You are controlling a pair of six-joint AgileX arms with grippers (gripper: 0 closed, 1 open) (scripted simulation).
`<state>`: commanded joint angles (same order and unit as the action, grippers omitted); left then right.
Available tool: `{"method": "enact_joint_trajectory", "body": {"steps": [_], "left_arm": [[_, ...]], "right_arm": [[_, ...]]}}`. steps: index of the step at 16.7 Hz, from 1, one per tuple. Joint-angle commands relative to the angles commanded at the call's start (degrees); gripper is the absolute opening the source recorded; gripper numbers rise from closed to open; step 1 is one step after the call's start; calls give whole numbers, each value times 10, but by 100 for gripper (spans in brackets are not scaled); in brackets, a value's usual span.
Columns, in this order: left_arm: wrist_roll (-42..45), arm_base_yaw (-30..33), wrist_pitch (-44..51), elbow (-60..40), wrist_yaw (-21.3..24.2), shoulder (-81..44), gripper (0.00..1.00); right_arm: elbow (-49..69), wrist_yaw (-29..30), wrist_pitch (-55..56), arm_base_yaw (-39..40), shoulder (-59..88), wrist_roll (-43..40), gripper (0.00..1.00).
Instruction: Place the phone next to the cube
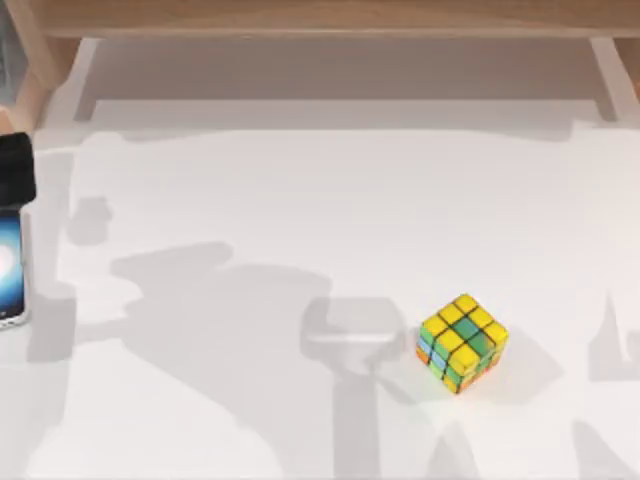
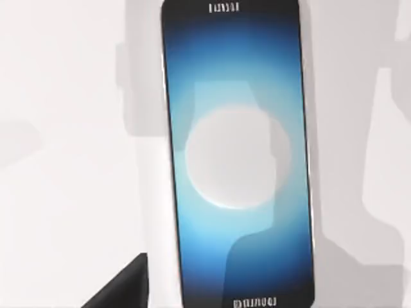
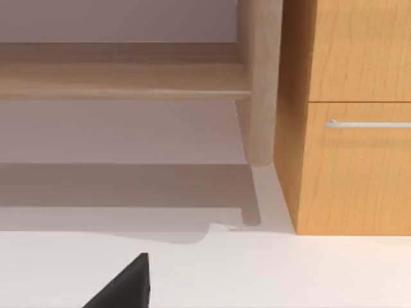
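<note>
The phone (image 1: 10,268) lies flat, screen up, at the far left edge of the white table (image 1: 300,200) in the top view, partly cut off by the frame, with a dark part of the left arm (image 1: 14,170) over the table just beyond its far end. In the left wrist view the phone (image 2: 237,154) lies lengthwise directly under the camera, its blue-to-white screen facing up and small white text on the dark bezels at both ends; a black finger of the left gripper (image 2: 125,285) juts in beside one lower corner of the phone, apart from its silver edge. Whether that gripper is wide or narrow I cannot tell. The cube (image 1: 462,342) sits well apart from the phone, toward the right and near side of the table, turned so one corner points at the near edge, mostly yellow tiles on top. The right wrist view looks over the table's far edge at a wooden cabinet (image 3: 353,128) with a silver drawer handle (image 3: 369,124), and a black finger of the right gripper (image 3: 125,285) shows at the edge of the picture; its spread cannot be told either.
</note>
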<state>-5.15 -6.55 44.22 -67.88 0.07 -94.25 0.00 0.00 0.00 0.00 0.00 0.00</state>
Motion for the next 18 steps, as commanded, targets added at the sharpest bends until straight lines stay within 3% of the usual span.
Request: {"method": "enact_joint_trajectory", "body": {"steps": [7, 14, 18], "left_arm": [[-13, -16, 111, -170, 0, -242, 100], [-14, -15, 115, -178, 0, -257, 100], [-14, -17, 71, -155, 0, -278, 100]], "right_arm": [[0, 0, 0, 0, 0, 0, 100], [0, 0, 0, 0, 0, 0, 100], [0, 0, 0, 0, 0, 0, 100]]}}
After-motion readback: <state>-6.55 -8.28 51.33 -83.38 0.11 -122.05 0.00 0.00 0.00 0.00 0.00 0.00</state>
